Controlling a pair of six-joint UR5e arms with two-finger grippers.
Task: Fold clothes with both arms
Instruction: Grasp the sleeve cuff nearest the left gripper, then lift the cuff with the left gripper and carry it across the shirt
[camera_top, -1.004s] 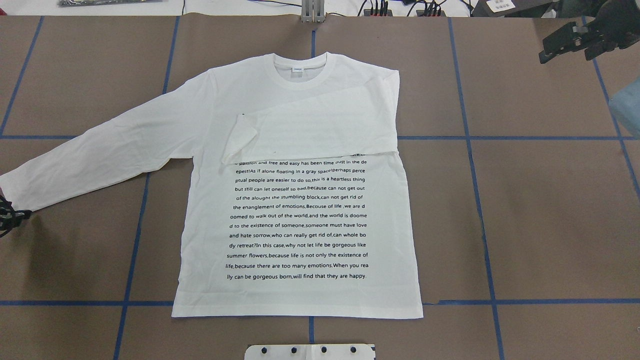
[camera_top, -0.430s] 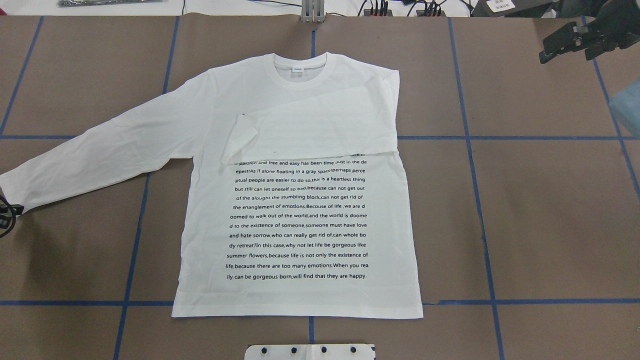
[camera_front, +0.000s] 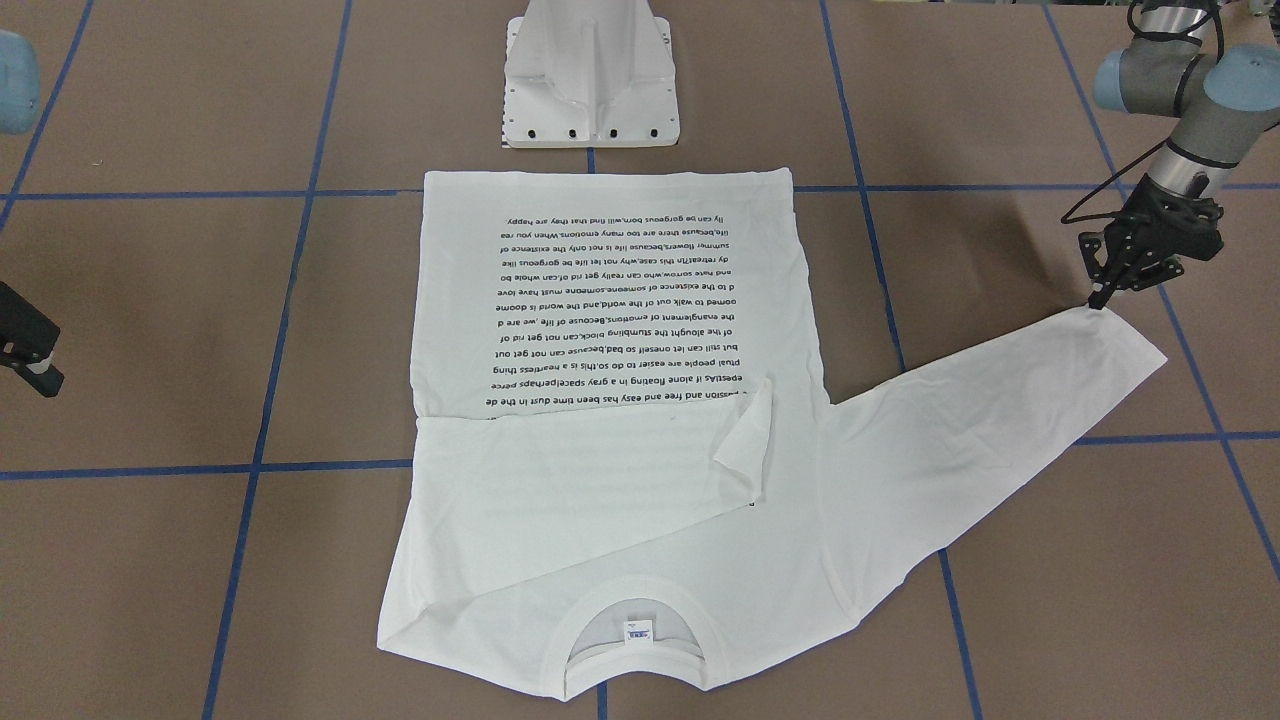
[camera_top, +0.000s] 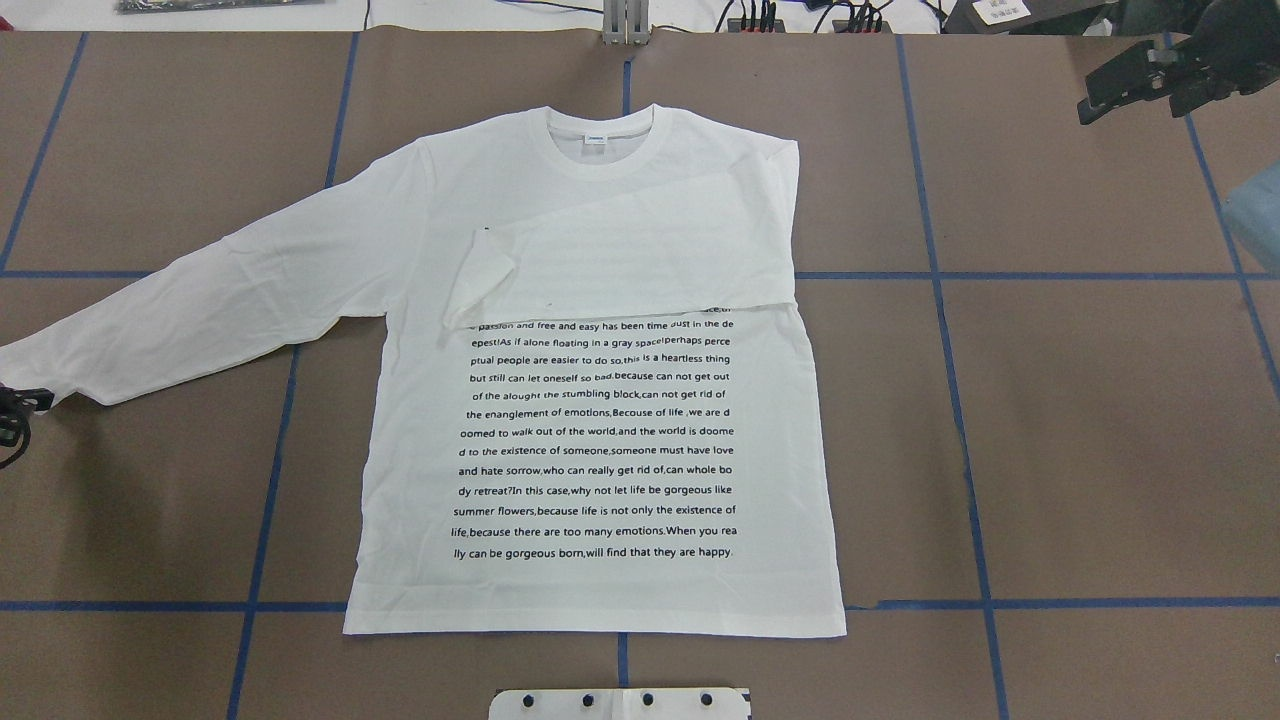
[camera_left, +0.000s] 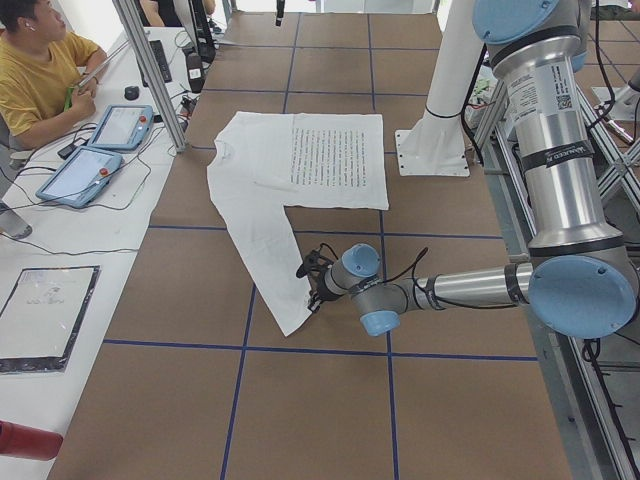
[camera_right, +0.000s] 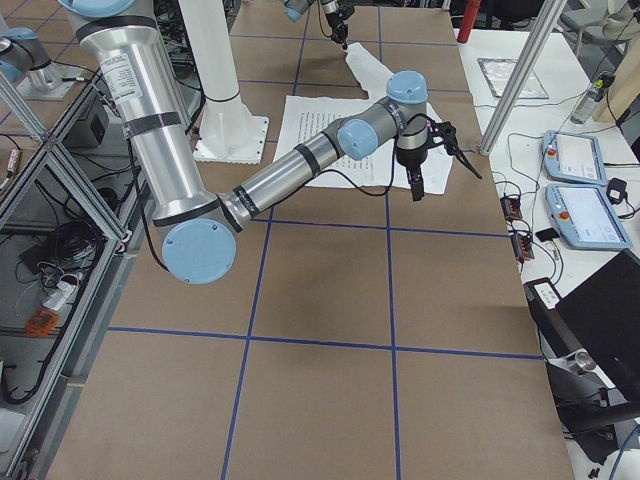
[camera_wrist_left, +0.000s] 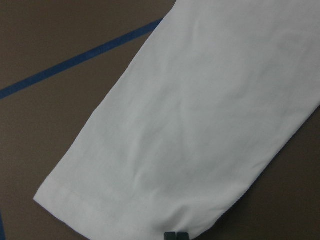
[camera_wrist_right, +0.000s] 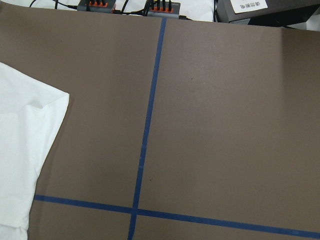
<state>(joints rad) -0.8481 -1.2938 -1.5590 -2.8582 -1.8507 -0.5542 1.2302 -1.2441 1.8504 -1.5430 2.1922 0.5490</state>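
Note:
The white long-sleeved T-shirt (camera_top: 600, 440) lies flat on the brown table, print up, collar at the far side. One sleeve (camera_top: 620, 270) is folded across the chest. The other sleeve (camera_top: 230, 290) stretches out to the overhead view's left edge. My left gripper (camera_front: 1098, 298) sits at that sleeve's cuff corner, and in the left wrist view its fingertips (camera_wrist_left: 176, 235) are pressed together on the cuff's edge. My right gripper (camera_top: 1130, 95) hovers open and empty off the shirt's far right, above bare table.
The white pedestal base (camera_front: 590, 90) stands just behind the shirt's hem. Blue tape lines (camera_top: 940, 275) grid the table. Cables and plugs (camera_top: 760, 15) line the far edge. A person (camera_left: 40, 70) sits at a side table with tablets (camera_left: 120, 125).
The left gripper has shifted a little toward the far side with the cuff, and the sleeve's end is still at the overhead view's left edge. The right gripper has barely risen.

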